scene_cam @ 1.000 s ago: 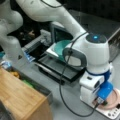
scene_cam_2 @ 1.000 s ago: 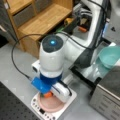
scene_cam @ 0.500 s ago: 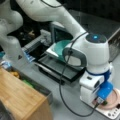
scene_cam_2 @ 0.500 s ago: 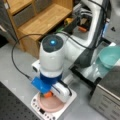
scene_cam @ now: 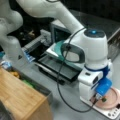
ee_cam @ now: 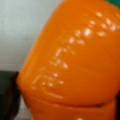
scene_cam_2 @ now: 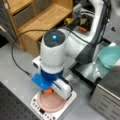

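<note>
Claw (scene_cam_2: 51, 92) low over pink plate (scene_cam_2: 50, 105) on white scale (scene_cam_2: 67, 105), orange obj (scene_cam_2: 48, 91) beneath; teal bowl (scene_cam_2: 110, 56) at right.

The white arm arched across from a front view's top left and bent steeply down, its last link standing nearly upright with a blue light on its cap. The wrist pointed straight down, a blue-cased camera mounted on its side. The gripper (scene_cam: 102, 99) hung low beneath it, its jaws hidden from view.

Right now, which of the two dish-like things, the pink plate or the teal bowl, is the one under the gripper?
The pink plate on the white scale: the gripper is right above it with an orange carrot-like toy. The teal bowl sits apart, at a front view's right.
</note>
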